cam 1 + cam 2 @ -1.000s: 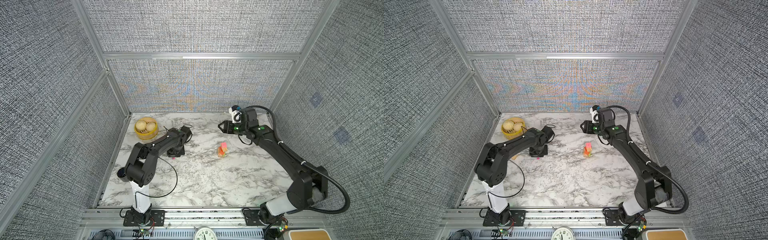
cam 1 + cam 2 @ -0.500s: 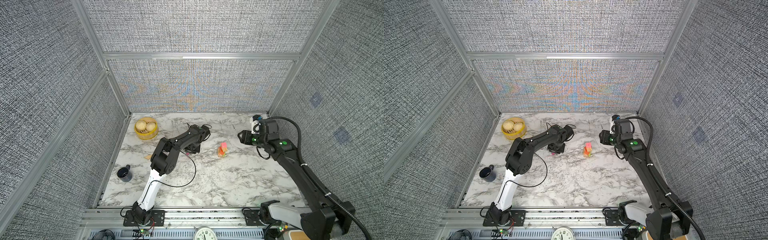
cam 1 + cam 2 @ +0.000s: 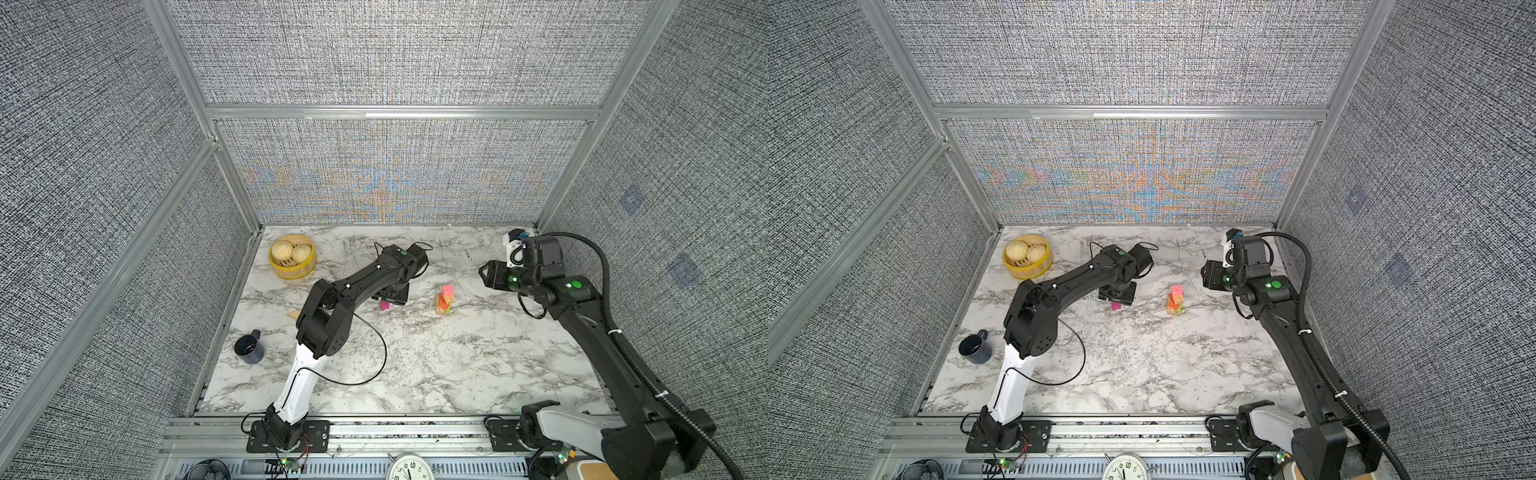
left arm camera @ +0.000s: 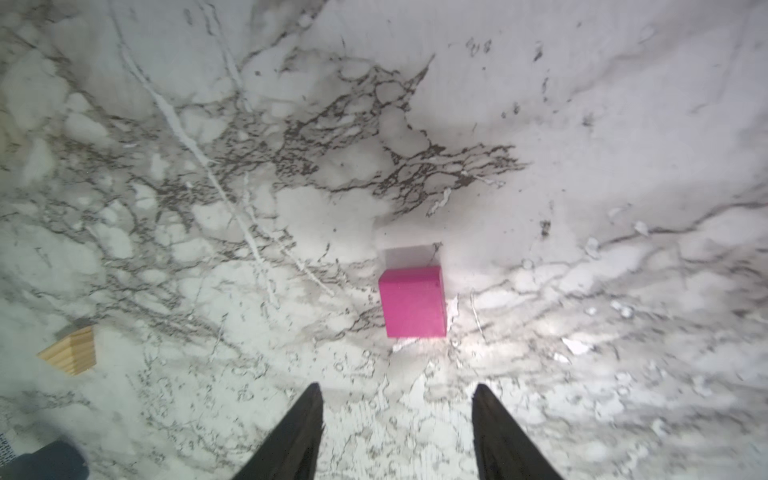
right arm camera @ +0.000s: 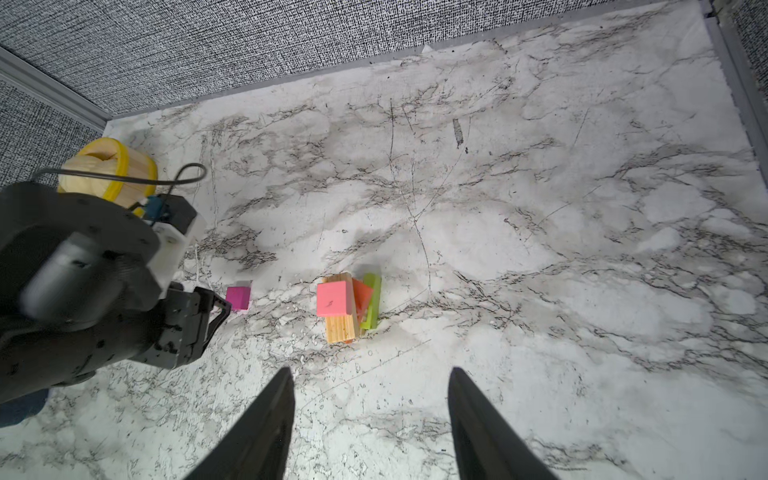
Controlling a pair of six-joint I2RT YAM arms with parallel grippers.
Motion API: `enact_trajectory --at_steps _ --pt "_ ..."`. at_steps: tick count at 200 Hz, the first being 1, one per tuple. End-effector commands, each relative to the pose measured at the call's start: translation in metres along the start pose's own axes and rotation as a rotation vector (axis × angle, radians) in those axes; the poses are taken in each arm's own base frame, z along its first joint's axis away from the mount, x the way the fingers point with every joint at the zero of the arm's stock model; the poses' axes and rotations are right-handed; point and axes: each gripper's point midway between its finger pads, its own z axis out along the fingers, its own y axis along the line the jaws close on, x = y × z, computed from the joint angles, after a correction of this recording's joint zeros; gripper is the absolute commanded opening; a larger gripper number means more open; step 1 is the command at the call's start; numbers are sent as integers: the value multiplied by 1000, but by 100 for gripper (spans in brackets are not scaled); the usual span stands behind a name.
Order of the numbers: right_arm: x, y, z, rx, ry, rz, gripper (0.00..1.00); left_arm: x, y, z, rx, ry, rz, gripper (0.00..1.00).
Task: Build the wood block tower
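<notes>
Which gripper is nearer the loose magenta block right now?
Left. The left gripper hangs just short of the magenta block, jaws open and empty. The right gripper is well off, on the far side of the tower from it.

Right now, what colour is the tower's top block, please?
Pink top block, clearest in the right wrist view.

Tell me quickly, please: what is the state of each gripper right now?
Left gripper: open, holding nothing; the magenta block lies free on the table ahead of it.
Right gripper: open, holding nothing.
</notes>
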Motion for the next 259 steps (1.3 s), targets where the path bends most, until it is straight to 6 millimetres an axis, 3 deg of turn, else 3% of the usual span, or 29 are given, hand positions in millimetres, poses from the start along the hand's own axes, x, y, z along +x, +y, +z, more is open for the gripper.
enact_trajectory --at_steps 1,20,24,49,109,149,194,259 --pt "4 11 2 -28 49 -44 62 -1 5 -20 45 -53 -24 67" --pt "3 24 8 -27 74 -79 62 5 13 -28 94 -73 -52 72" --pt "2 26 9 -22 74 -86 62 5 17 -37 113 -92 -64 73" --pt "-1 39 20 28 84 -96 64 17 35 -42 155 -112 -118 80" --pt "9 97 68 22 112 -143 64 54 74 -26 174 -109 -221 92" --pt "35 144 109 14 205 -212 64 77 96 -7 213 -101 -296 99" --pt "71 181 154 12 312 -239 63 99 122 5 207 -119 -378 100" --pt "120 205 201 21 433 -253 58 121 135 23 232 -114 -431 99"
